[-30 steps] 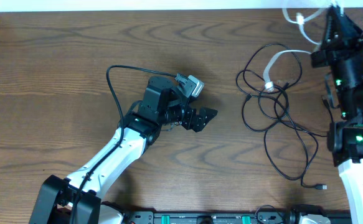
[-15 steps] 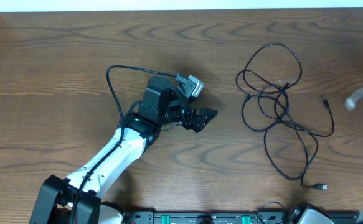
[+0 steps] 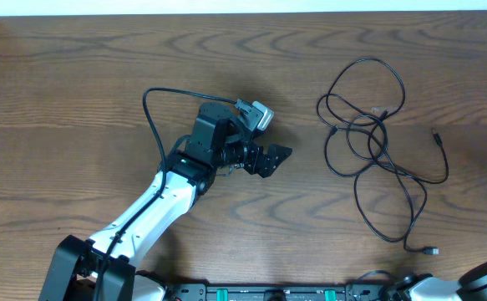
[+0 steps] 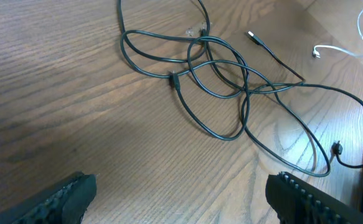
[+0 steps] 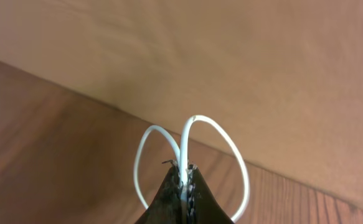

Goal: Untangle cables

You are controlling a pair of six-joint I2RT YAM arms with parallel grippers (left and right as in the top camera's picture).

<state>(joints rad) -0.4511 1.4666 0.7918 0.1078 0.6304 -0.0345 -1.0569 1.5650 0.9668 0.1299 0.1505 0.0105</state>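
Right end effector pinches the white cable, unseen overhead; left end effector, spread, faces black cables.

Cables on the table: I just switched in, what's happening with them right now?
The right tool is shut on the white cable, which loops out past its fingertips, and the arm is almost out of the overhead view. The black cables lie in a loose tangle on the table, with nothing touching them. The left tool is open and empty, over bare wood beside the tangle.
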